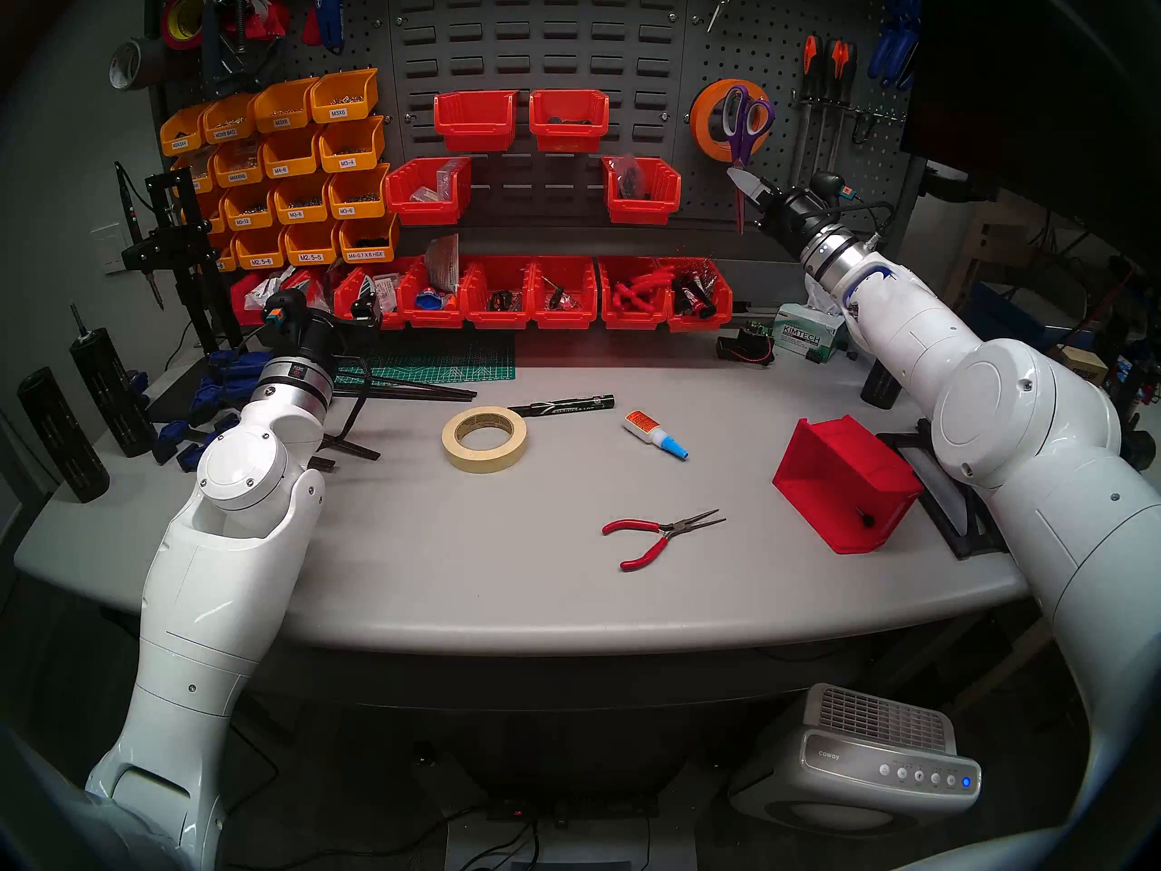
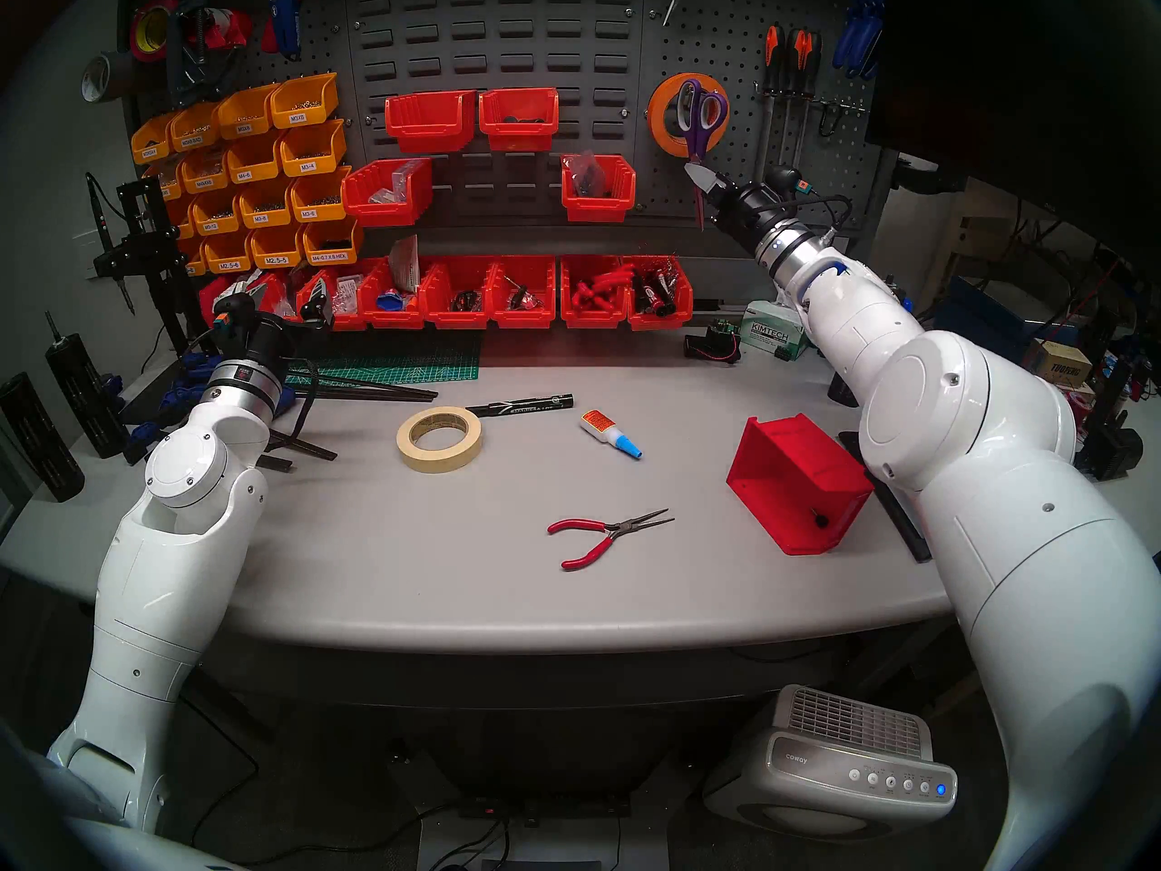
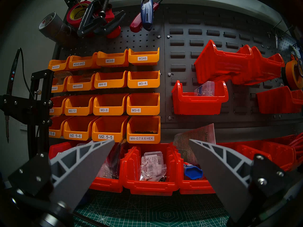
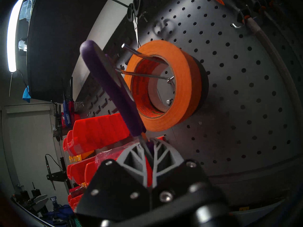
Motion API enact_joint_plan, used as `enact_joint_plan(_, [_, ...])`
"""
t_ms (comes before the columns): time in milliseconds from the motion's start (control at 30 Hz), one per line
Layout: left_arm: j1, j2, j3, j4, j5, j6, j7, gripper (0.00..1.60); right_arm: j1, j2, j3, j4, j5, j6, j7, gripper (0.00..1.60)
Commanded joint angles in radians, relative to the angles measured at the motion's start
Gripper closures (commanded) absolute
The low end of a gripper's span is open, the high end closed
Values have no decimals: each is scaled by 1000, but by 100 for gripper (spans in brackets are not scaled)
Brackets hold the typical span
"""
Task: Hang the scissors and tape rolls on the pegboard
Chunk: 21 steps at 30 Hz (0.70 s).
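Note:
The purple-handled scissors (image 1: 746,117) (image 2: 702,110) (image 4: 113,90) hang handles-up against the pegboard (image 1: 785,52) (image 4: 246,90), in front of the orange tape roll (image 1: 705,122) (image 2: 659,112) (image 4: 180,90). My right gripper (image 1: 742,183) (image 2: 699,174) (image 4: 148,144) is shut on their blades just below the handles. In the right wrist view a wire hook (image 4: 131,49) reaches out through the orange roll to the handle loop, and a black roll (image 4: 203,84) sits behind the orange one. The cream tape roll (image 1: 484,439) (image 2: 438,439) lies flat mid-table. My left gripper (image 3: 151,143) is open and empty, facing the red bins.
On the table lie red-handled pliers (image 1: 659,530), a black marker (image 1: 562,404), a glue bottle (image 1: 653,433) and a tipped red bin (image 1: 842,483). Small metal scissors (image 4: 135,17) and orange-and-black screwdrivers (image 1: 826,84) hang on the pegboard. A tissue box (image 1: 807,338) stands at the back right.

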Motion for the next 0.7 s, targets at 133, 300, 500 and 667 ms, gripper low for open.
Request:
enact_joint_plan(133, [-30,1,-13,-29,-2,-13,3,0,44,-12,72,-19,62,38,-35,160])
enact_joint_plan(300, [-30,1,-13,-29,-2,-13,3,0,47,-23,79,-24,58,55,-52,160])
enact_joint_plan(500, [-30,1,-13,-29,-2,-13,3,0,46,-29,89,-29,56,80,-62,160])
enact_joint_plan(667, [-30,1,-13,-29,-2,-12,2,0,45,-34,108,-27,67,101,-70,160])
